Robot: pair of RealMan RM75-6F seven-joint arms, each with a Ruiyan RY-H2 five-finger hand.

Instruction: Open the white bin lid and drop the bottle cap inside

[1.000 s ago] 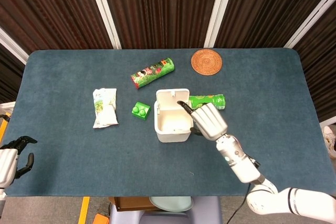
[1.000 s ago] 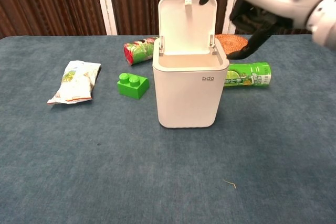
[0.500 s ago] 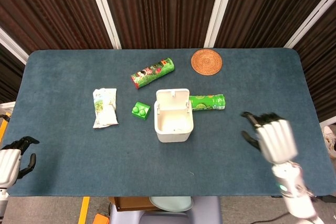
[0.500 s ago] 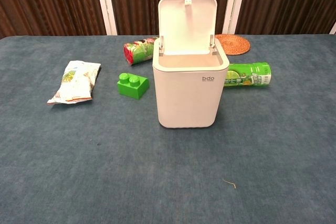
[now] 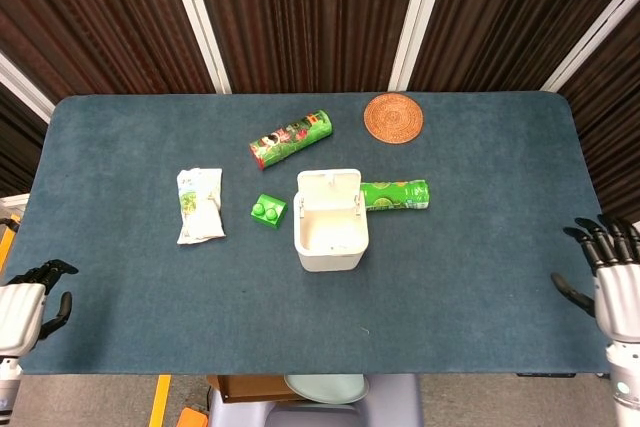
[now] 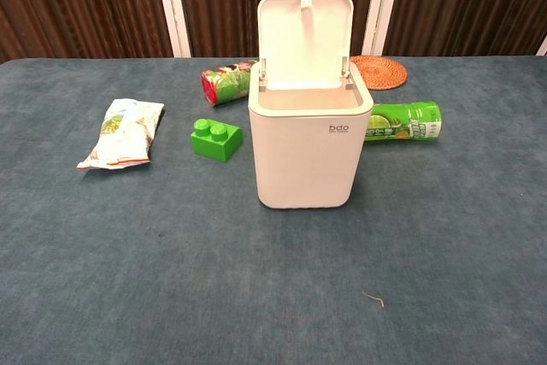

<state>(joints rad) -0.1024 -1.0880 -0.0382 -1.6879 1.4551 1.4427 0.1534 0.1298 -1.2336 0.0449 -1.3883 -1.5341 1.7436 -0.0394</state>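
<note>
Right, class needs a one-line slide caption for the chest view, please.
White plastic bin standing with its hinged lid raised, a green toy brick and white snack packet to its left on blue cloth.

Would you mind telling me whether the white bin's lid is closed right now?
No. In the chest view the lid stands upright behind the white bin, leaving its top open.

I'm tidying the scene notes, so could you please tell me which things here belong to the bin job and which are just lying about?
Job: white bin, its raised lid. No bottle cap visible.

Lying about: green block, snack packet, red-and-green can, green bottle, woven coaster.
</note>
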